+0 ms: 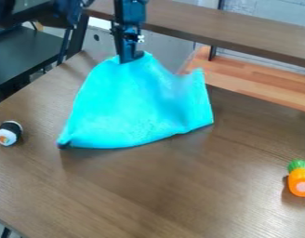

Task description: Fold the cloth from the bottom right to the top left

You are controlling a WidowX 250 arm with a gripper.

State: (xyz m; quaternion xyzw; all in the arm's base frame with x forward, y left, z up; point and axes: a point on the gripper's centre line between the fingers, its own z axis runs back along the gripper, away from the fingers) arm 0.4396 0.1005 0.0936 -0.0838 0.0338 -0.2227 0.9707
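The black gripper [131, 56] hangs at the top middle of the camera view, over the far part of the table, shut on the upper edge of the cloth. From it the bright turquoise cloth [127, 104] drapes down, raised and spread wide. Its lower left corner is by the table's left part, and its right side flares out with a fold near the upper right. How much of the cloth's lower edge touches the table, I cannot tell. The surface behind the cloth is hidden.
A toy sushi roll [9, 133] lies at the left side of the brown table [142, 186]. An orange toy carrot [300, 178] with a green top is near the right edge. Behind the table are a long brown shelf [242, 35] and a lighter wooden surface [261, 83].
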